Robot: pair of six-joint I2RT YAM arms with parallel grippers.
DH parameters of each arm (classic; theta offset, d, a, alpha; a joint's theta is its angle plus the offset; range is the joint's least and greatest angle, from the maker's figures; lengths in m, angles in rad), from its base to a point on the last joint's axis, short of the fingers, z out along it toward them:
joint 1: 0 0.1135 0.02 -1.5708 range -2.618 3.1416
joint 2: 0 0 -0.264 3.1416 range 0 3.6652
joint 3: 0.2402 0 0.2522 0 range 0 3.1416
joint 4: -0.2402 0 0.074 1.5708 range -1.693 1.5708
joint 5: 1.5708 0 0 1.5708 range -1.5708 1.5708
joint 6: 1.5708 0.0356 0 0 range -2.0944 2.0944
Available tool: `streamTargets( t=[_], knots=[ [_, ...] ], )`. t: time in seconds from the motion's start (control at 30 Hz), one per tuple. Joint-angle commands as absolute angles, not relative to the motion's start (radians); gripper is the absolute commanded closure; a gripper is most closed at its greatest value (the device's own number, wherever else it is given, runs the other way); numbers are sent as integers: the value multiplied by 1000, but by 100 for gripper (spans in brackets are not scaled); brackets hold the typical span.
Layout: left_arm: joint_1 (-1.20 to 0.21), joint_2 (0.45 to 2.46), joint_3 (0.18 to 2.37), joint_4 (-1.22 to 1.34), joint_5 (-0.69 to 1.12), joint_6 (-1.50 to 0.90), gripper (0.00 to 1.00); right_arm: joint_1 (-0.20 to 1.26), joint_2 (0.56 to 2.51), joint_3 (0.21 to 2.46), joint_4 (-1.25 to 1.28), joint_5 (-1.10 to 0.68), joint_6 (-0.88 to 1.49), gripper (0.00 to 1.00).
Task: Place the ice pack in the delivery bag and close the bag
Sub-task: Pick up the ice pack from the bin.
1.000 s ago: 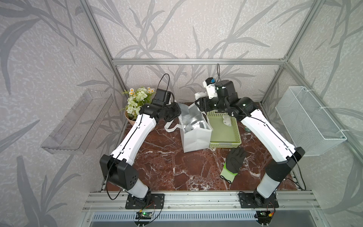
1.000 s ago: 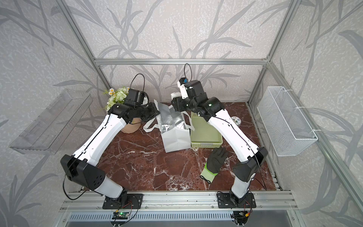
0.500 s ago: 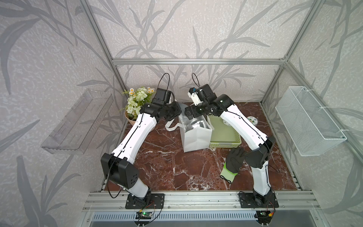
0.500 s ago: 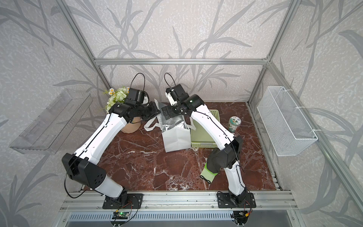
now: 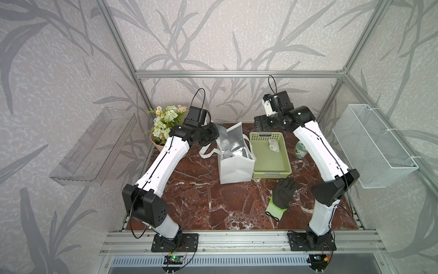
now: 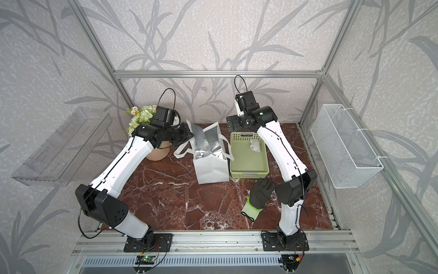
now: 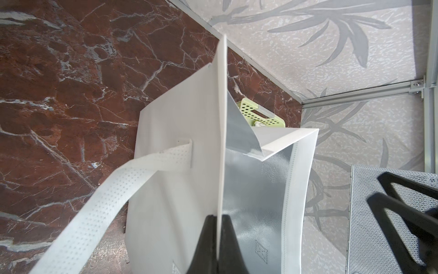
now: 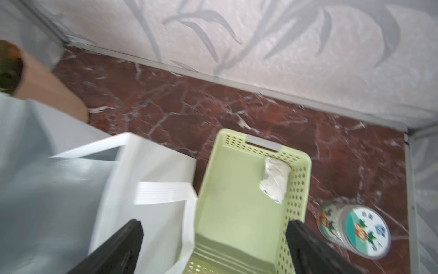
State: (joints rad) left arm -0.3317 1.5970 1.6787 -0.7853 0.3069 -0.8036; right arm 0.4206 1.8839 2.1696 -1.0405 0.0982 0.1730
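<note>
L tool clenched on delivery bag rim; R tool wide apart, empty, by basket.

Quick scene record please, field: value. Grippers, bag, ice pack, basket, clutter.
left gripper: shut, fingers pinching the delivery bag's wall edge
right gripper: open, empty, above the green basket's far end
delivery bag: upright, mouth open, right beside the basket
bag contents: pale crumpled shape on the foil bottom; identity unclear
ice pack: one white pack lying in the basket's far corner
clutter: black glove, jar, flower pot on the table
</note>
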Motion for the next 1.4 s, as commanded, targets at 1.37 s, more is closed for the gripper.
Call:
streamTargets(
  t=[1.37],
  knots=[
    [-328,1544,1677,-805,247,-787,100,219,2391,2011,-799,131,255,34]
  ],
)
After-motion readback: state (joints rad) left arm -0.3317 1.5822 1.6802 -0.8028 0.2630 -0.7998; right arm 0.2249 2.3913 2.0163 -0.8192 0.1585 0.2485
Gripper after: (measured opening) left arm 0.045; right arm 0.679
